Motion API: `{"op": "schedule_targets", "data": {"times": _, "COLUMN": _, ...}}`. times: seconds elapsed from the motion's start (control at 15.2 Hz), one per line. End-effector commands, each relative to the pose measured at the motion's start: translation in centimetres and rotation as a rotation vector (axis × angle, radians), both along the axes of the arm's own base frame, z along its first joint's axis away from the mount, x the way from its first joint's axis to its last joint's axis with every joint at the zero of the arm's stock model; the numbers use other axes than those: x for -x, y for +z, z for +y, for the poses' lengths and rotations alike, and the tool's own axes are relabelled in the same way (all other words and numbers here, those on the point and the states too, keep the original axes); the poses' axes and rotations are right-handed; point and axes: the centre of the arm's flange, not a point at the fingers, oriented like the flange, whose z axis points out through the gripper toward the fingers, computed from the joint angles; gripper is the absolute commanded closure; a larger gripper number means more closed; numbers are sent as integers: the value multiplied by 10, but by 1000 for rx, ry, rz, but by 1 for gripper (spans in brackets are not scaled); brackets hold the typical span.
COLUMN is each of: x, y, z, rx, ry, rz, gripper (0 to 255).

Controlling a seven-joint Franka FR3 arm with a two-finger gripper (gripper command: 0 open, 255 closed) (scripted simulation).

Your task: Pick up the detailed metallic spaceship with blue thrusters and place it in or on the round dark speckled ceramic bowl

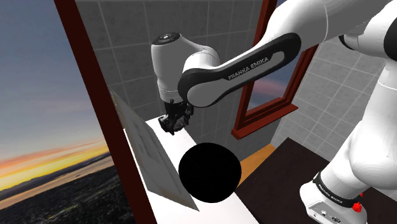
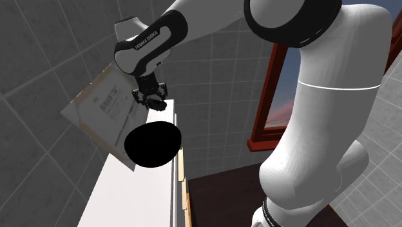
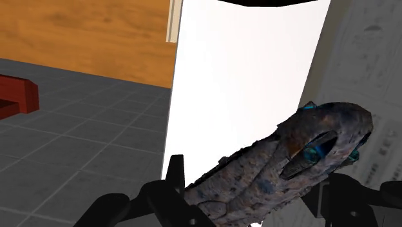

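Spaceship (image 3: pixel 283 161) tight between the gripper's (image 3: pixel 255 175) two fingers.

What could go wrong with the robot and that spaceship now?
The spaceship lies slanted across the gripper, so it might twist or slip. The white counter is narrow, with floor right beside it, so a dropped spaceship could fall off. The printed board leans close by the gripper and might get bumped on the way to the bowl.

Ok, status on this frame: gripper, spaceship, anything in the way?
Gripper shut on spaceship, low over white counter. Black bowl apart, nearer the stand. Printed board leaning beside gripper; route to bowl looks open.
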Motion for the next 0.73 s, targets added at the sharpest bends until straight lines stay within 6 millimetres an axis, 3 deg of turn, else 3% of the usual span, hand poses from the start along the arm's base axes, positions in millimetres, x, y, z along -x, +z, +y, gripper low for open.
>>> {"op": "schedule_targets", "data": {"times": 0.0, "x": 1, "y": 12, "z": 0, "rx": 0, "ry": 0, "rz": 0, "gripper": 255}}
{"op": "schedule_targets", "data": {"times": 0.66, "x": 1, "y": 65, "z": 0, "rx": 0, "ry": 0, "rz": 0, "gripper": 255}}
